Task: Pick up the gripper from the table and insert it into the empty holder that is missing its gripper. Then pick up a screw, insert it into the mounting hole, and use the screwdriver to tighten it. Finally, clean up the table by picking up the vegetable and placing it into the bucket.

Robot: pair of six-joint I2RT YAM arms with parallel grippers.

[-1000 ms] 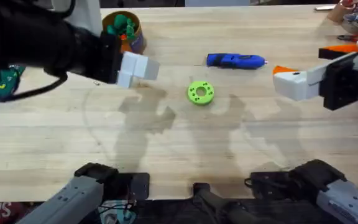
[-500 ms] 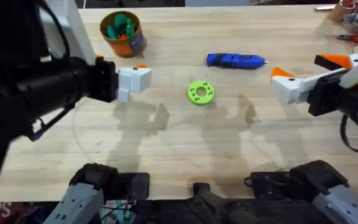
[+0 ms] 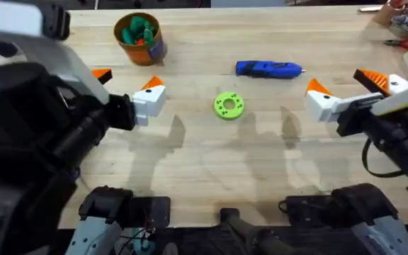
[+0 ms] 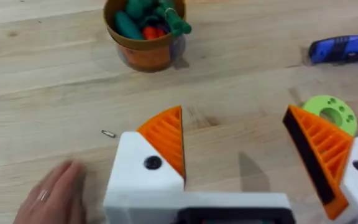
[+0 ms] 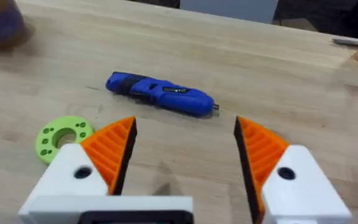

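Broadly, the pale wood bench (image 3: pixel 275 177) carries everything, and both arms hang above it with their jaws spread wide and holding nothing. The left gripper (image 3: pixel 127 86) shows white fingers with orange ribbed pads (image 4: pixel 165 138); beyond its jaws, well apart, stands the bucket (image 4: pixel 145 34), an orange-brown pot with green and orange pieces inside (what they are I cannot tell). A tiny silver screw (image 4: pixel 108 133) lies on the bench just beside the left jaw's outer finger, and a person's hand (image 4: pixel 56 198) rests on the wood close to that same finger. The right gripper (image 3: pixel 346 83) is likewise parted, its orange pads (image 5: pixel 112 149) facing each other across a bare stretch of bench. Ahead of the right jaws lies the screwdriver (image 5: pixel 160 93), bright blue, flat on its side, silver tip pointing away from the lime-green ring (image 5: pixel 62 138). That ring sits flat near the right jaw's inner finger, between the two grippers in the overhead view.
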